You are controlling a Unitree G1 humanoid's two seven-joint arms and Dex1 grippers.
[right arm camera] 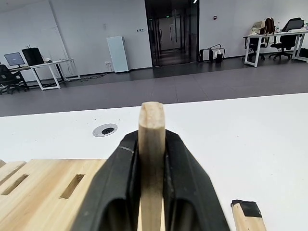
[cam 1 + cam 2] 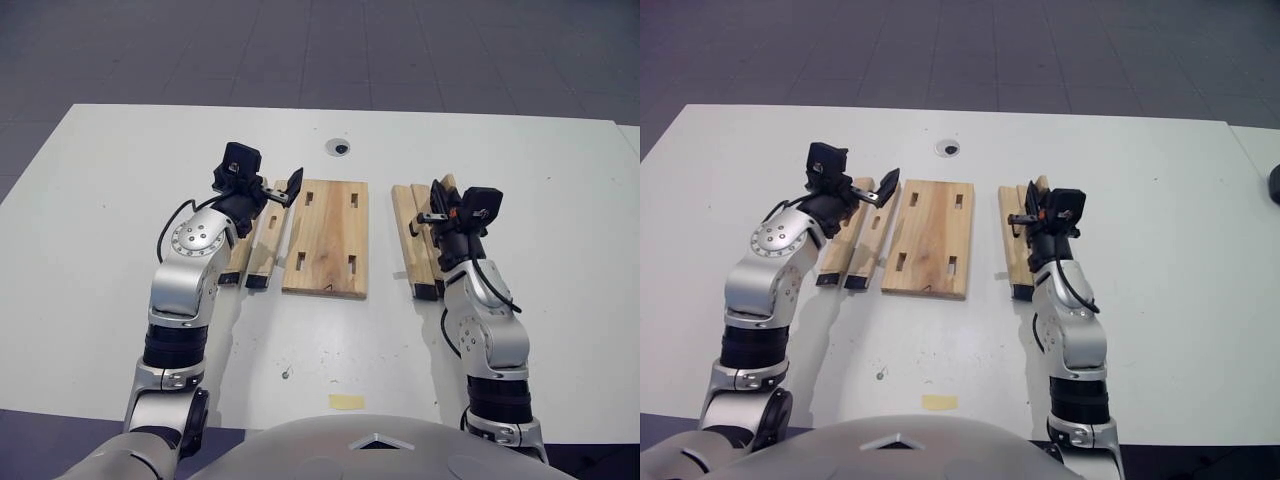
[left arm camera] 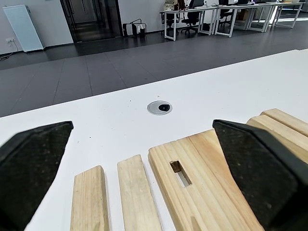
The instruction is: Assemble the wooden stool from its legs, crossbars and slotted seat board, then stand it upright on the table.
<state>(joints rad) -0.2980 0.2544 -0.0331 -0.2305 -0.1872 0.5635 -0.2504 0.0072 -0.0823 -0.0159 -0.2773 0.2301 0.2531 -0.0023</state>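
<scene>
While nothing is joined yet, all parts but the held one lie flat in a row on the white desk [image 2: 120, 200].

Left: two wooden pieces [image 2: 255, 250] lie side by side, running lengthwise away from the robot, with their near ends capped in black. The left pincer [image 2: 265, 190] hovers over their far ends, released and holding nothing, its fingers [image 3: 33, 168] spread wide. The spread looks set to straddle a piece, so this is judged a pre-grasp pose. Which of the two it is meant for cannot be told.

Centre: the seat board [image 2: 326, 238] lies flat just beside the left pair, with four slots facing up. Slots-up probably suits building the stool upside down, with the legs dropped in from above. A round cable grommet [image 2: 341, 147] sits in the desk beyond the board. A scrap of yellow tape [image 2: 347, 401] lies near the front edge.

Right: a second group of wooden pieces [image 2: 408, 240] lies near the board's right edge. The right pincer [image 2: 437, 213] is clenched on one thin piece [image 1: 150, 120] of that group, gripped across its narrow thickness so it stands on edge. Whether it is clear of the desk cannot be told. A black-capped piece [image 1: 246, 211] lies just beside it.

Stage: early. No leg is seated.

Next call: let go of the held piece.

Risk: the board is unpinned and may slide under a skewed insertion.
</scene>
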